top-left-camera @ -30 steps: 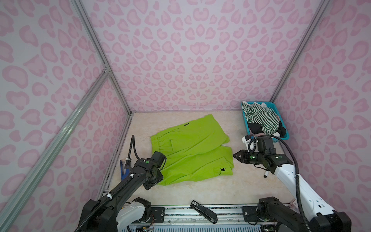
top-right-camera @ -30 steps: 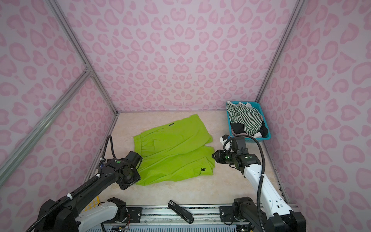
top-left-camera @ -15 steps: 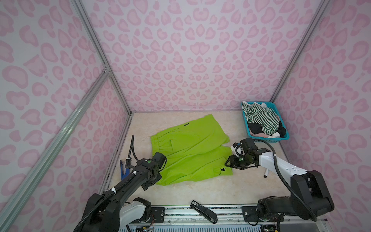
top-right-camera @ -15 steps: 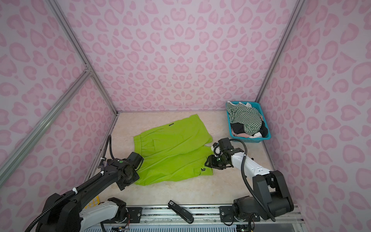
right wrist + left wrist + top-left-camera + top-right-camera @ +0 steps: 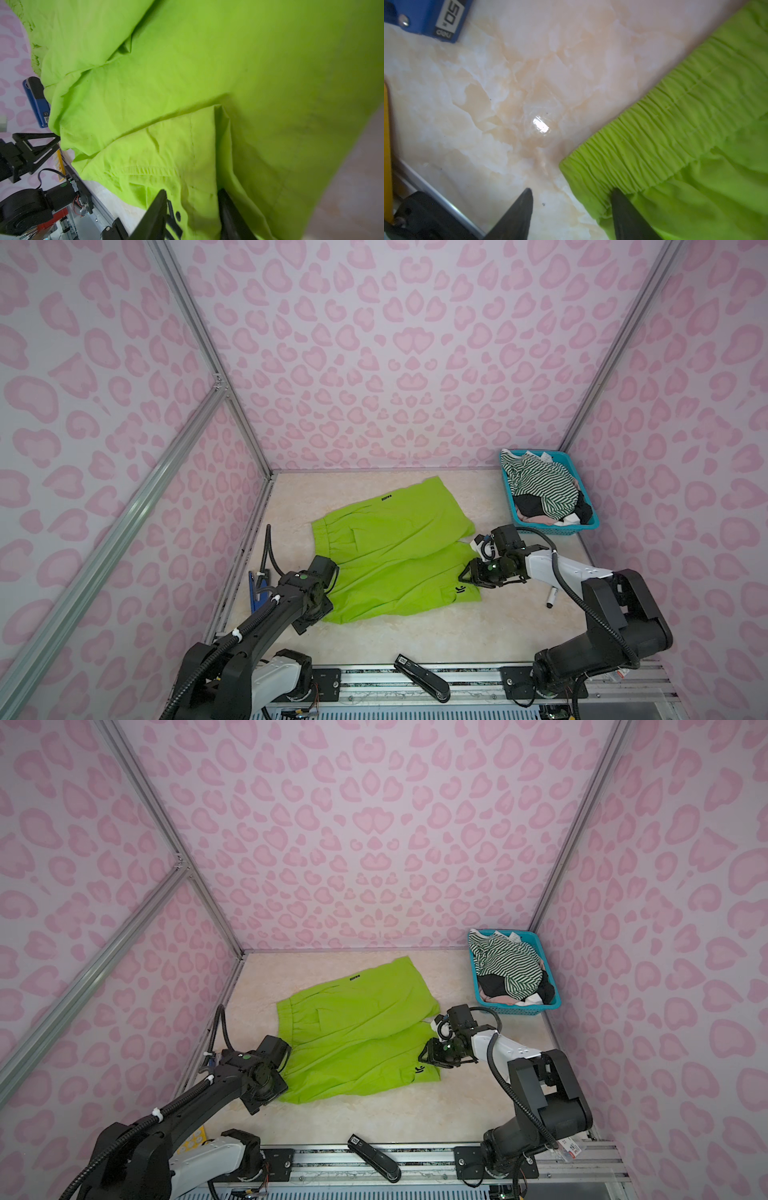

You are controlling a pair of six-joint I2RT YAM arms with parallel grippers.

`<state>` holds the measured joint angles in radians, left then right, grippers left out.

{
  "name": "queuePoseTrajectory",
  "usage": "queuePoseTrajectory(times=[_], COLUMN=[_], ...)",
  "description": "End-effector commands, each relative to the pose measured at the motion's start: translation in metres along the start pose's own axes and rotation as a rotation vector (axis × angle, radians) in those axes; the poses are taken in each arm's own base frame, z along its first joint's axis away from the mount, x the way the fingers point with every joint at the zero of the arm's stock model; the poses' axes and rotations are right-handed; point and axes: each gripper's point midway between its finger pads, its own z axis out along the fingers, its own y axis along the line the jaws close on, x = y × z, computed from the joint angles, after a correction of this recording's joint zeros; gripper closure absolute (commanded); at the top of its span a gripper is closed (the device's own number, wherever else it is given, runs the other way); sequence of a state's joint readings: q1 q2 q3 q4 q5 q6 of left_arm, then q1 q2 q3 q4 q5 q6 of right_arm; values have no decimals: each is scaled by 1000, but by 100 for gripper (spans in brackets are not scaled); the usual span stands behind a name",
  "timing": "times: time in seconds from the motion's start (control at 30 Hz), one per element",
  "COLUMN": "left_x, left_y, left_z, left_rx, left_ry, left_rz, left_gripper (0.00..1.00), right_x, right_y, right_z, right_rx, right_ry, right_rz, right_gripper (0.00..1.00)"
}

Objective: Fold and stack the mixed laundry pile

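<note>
Pale marble-patterned table (image 5: 415,639) makes the floor of a booth with pink-spotted walls. At the middle of both top views the lime-green shorts (image 5: 395,547) lie spread flat on it. The waistband is toward the left of the frame and the leg hems toward the right, with the small black logo (image 5: 460,589) near the lower right hem. I think they are laid out like this for a first fold. The rest of the laundry pile sits in the teal basket (image 5: 552,527) at the upper right: the striped top (image 5: 540,485) over black clothes (image 5: 524,504) and beige-pink clothes (image 5: 536,521).

The left gripper (image 5: 571,194) is low at the lower left corner of the waistband. The right gripper (image 5: 192,194) is at the hem beside the logo. They are at opposite ends, probably so the cloth can be lifted evenly.

The top views hide the left fingertips under the wrist. The left wrist view shows them apart, one over bare table and one on the gathered elastic, with nothing pinched. The right wrist view shows those fingers also apart, with hem cloth lying in the gap, not squeezed as far as I can see. Only the left wrist view lets one read the label on the blue object (image 5: 425,18) near the waistband.
</note>
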<state>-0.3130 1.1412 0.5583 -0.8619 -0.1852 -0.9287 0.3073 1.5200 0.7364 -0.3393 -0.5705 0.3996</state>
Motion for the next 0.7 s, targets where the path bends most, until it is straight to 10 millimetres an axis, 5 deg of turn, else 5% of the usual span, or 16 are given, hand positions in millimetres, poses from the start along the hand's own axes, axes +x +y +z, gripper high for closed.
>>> queuePoseTrajectory(times=[0.0,0.3,0.67], left_x=[-1,-2,-2], left_y=[-1,0,1], left_z=[1,-1,-3], left_rx=[3,7,7], left_ry=[-3,-8,-11], left_rz=[10,5,8], left_gripper=[38,38,40], right_x=[-7,-15,-26], right_y=[13,20,16], right_z=[-1,-5,-13], right_rx=[-61,-82,-107], right_ry=[-12,-28,-49], right_rz=[-25,-54,-58], right_gripper=[62,73,67])
